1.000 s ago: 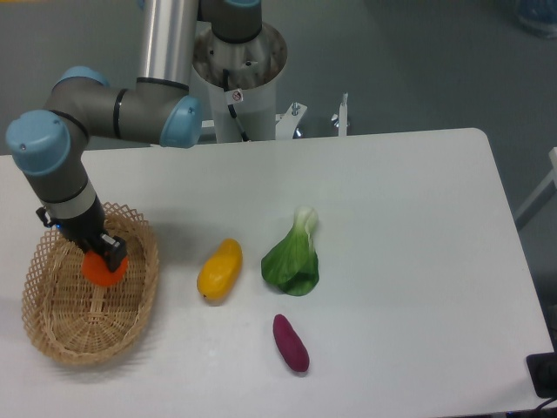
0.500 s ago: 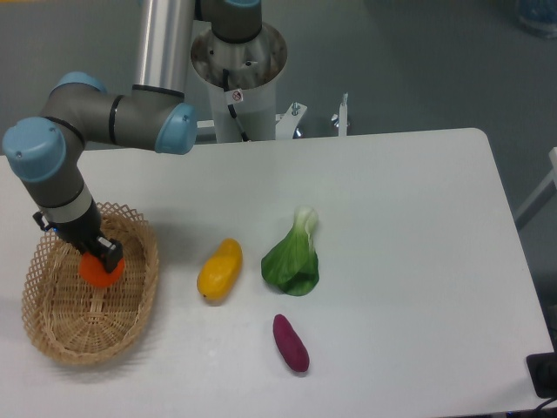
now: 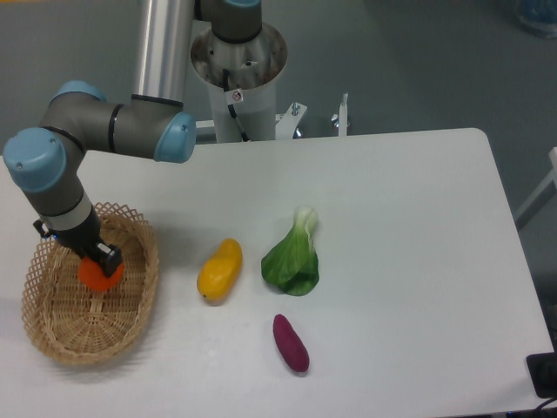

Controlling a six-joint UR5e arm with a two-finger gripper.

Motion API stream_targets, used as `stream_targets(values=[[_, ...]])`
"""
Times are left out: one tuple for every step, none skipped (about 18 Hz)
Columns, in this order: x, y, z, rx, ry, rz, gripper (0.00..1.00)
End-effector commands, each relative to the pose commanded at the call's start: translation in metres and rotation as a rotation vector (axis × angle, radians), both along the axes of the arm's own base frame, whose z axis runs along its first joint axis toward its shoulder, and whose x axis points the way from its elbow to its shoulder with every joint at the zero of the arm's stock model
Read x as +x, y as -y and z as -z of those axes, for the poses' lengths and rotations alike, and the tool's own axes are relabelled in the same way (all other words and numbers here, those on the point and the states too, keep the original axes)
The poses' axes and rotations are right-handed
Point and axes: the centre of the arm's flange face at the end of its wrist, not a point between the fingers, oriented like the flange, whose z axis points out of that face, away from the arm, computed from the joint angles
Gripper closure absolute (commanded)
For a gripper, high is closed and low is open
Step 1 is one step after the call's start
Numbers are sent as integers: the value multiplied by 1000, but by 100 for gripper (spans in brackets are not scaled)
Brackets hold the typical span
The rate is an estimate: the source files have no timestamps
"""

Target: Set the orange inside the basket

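Tabletop [image 3: 409, 226] is smooth white with rounded corners, grey floor behind. On it lie a yellow mango [image 3: 219, 269], leafy bok choy [image 3: 293, 258] and an oblong purple sweet potato [image 3: 291, 343]. The oval wicker basket [image 3: 52, 335] (open lattice rim) sits at the left. Inside it, the gripper [image 3: 101, 265] has its jaws clamped on the round orange [image 3: 96, 275].

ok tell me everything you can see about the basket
The basket is an oval of tan woven wicker with an open lattice rim, sitting flat at the table's front left corner. The gripper reaches down into it, closed on the orange, which sits over the inner weave; contact with the bottom cannot be judged. Nothing else is inside it, and the yellow fruit lies apart to its right.
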Motion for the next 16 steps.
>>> stream_targets(values=[[0,-1,-2,5,-1,0,0],[-1,-2,-3,6,-3,-2,0],[-1,-3,-4,8,-5,0,0],[-2,-2,-6,10,-11,2,0],[-3,-3,-8,15,-14,8,0],[-3,-6,-14,27,-17,11,0],[-4,-8,-20,40,-20,11,0],[-4,-9,-24,48,-22,12,0],[-4,-10,-28,54,-24,12,0],[-4,-9,-35,64,-28,12,0],[-4,-9,-42,76,-30,10,0],[-5,-8,-54,95,-38,8,0],[-6,-9,-62,105,-46,7,0],[-9,-10,-69,113,-68,-9,0],[-11,-13,-73,114,-88,-10,0],[-12,-12,-73,107,-101,4,0]])
